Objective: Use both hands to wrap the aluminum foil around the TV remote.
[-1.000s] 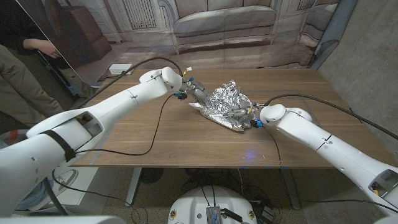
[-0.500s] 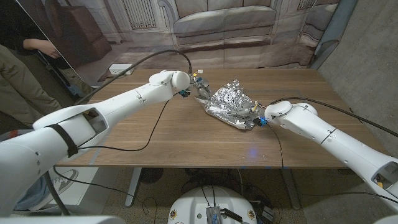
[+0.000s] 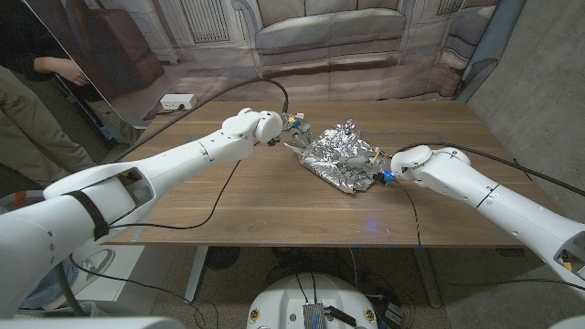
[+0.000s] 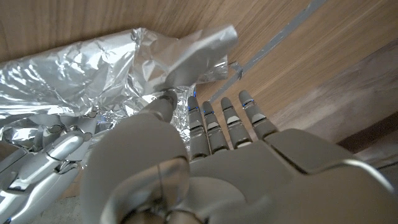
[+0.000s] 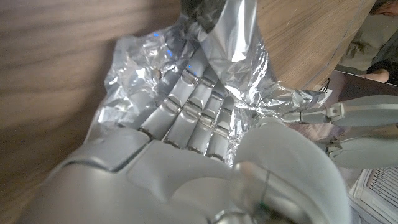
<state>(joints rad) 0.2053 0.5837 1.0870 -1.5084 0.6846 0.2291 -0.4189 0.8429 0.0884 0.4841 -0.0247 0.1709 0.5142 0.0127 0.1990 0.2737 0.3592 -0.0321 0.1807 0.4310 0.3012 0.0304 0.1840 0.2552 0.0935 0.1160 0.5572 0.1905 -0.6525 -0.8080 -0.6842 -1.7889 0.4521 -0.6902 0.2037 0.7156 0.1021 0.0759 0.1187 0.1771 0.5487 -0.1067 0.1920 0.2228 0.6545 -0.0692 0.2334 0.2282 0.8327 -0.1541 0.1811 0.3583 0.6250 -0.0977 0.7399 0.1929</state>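
Observation:
A crumpled aluminum foil bundle (image 3: 336, 152) lies at the middle of the wooden table (image 3: 274, 206). The TV remote is hidden inside it, apart from a dark tip (image 5: 198, 9) poking out of the foil (image 5: 205, 68). My left hand (image 3: 294, 129) is at the bundle's left end; its thumb (image 4: 163, 106) touches a foil flap (image 4: 180, 59), and its fingers are spread over the wood. My right hand (image 3: 371, 170) is at the right end, with its fingers (image 5: 189, 102) laid on the foil and its thumb close beside them. The left hand's fingers (image 5: 333, 121) show across the bundle.
A white power strip (image 3: 177, 100) lies at the table's back left corner. Black cables (image 3: 227, 187) trail from both wrists across the wood. A person (image 3: 41, 73) is beyond the left edge. Bare wood lies in front of the bundle.
My left hand has moved right along the table to the bundle's left end. The bundle and my right hand have shifted slightly right and away, and the foil looks more bunched.

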